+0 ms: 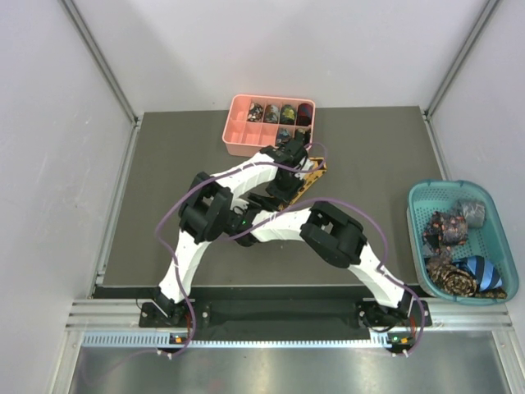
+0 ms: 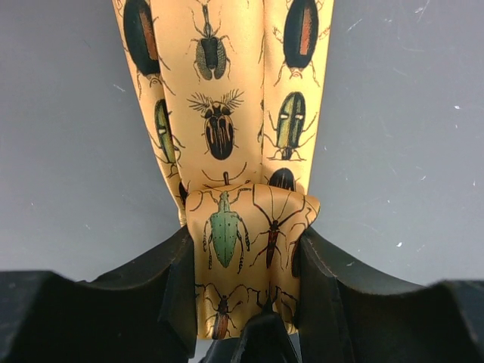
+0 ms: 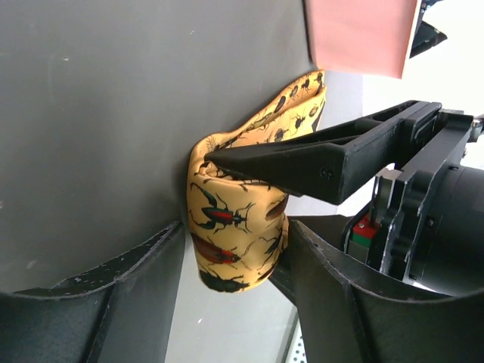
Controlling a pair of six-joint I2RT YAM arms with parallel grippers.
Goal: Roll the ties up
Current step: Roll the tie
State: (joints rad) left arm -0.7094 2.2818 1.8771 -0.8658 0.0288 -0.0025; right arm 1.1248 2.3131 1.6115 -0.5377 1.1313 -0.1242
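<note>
Two-arm tie rolling, mid-roll. The golden-yellow tie [image 1: 313,176], printed with beetles, lies toward the far edge of the counter [image 1: 180,205] at about mid-width, just in front of the pink tray [image 1: 234,135]. Its near end is wound into a small coil [image 2: 243,227] and the unrolled length runs flat away from it. The left gripper [image 2: 246,243] has its jaws pinching the coil, one against each side. The right gripper [image 3: 234,236] brackets the same coil from the other direction; whether its jaws press the fabric or merely flank it cannot be told. Finished coils [image 1: 276,112] fill most of the tray's far row, and further ties [image 1: 453,246] wait in the teal basket [image 1: 414,215] at the right edge. Handling, as judged: the fabric is light, soft and probably slick, so a loose coil would likely spring open or telescope sideways. Hold is best taken across the coil's flat ends, close to the counter, with gentle pressure, leaving the free length unpinned so it can feed in.
</note>
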